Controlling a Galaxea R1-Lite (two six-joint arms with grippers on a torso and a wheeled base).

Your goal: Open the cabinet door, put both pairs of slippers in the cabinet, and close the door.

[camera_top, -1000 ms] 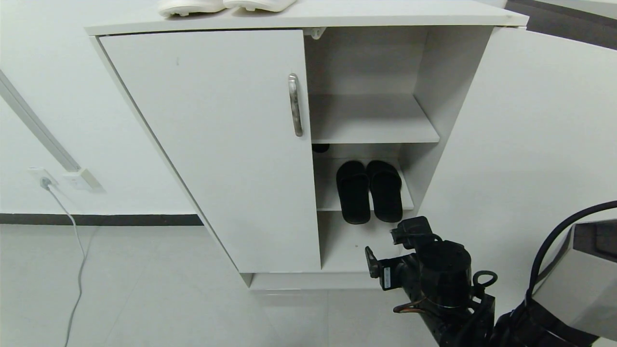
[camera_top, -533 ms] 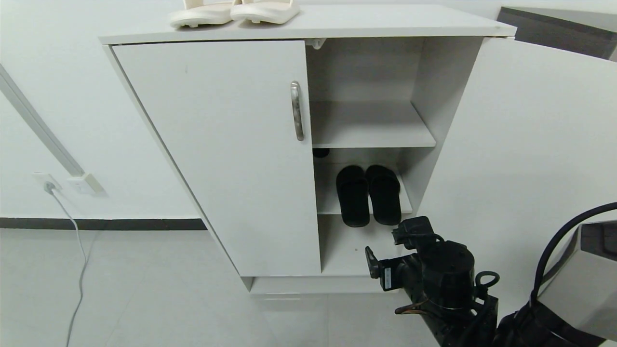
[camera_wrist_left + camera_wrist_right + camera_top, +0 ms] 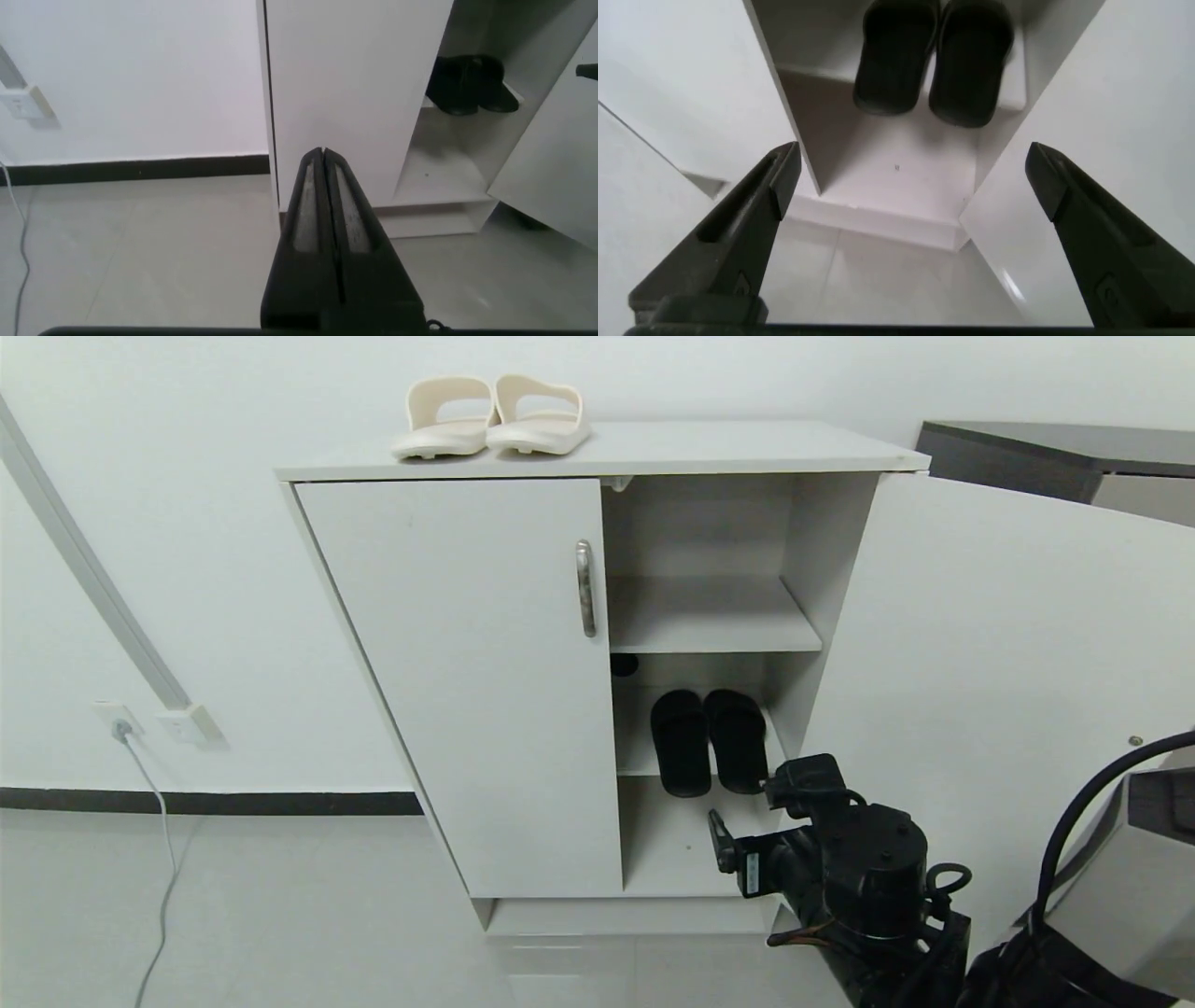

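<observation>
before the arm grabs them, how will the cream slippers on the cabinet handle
The cream slippers look like thick moulded foam: probably light, slightly springy. Flat soles on the cabinet top suggest they would slide, not roll. The open strap arch likely offers a grip.

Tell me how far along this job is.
Done: the right door is open and the black slippers sit on the lower shelf. In hand: nothing; right gripper open, left gripper shut, both empty. Left: cream slippers on the cabinet top, then closing the door.
</observation>
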